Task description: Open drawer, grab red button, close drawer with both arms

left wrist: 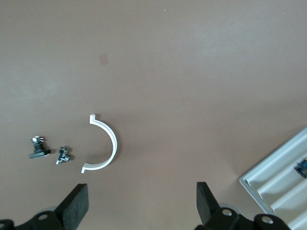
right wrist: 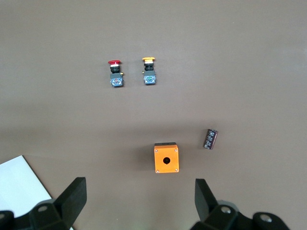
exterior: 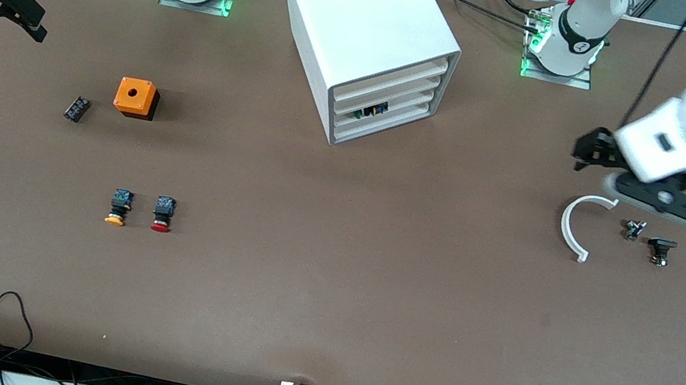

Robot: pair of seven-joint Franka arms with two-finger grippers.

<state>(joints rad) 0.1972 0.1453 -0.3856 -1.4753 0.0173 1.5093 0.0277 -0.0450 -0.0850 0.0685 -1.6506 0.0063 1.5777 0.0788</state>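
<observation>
Your two arms hang high at either end of the table, nothing gripped — the left gripper (left wrist: 141, 211) spread wide over the bare tabletop near a white curved clip (exterior: 578, 223) and two small metal fittings (exterior: 634, 230), the right gripper (right wrist: 139, 208) equally spread over the right arm's end of the table, above the orange cube (right wrist: 166, 157).

The drawer (exterior: 377, 111), marked by its dark notch, sits flush in the white cabinet (exterior: 365, 27) between the two bases, not yet pulled. Its front faces the front camera, angled toward the left arm's end of the table; you would likely find the left gripper the better placed to reach it.

The button (exterior: 163, 214) lies on its side on the table, red cap pointing toward the front camera, just beside its yellow-capped twin (exterior: 119, 207). Its long axis runs away from the right arm's base — and that arm is plainly the closer one.
</observation>
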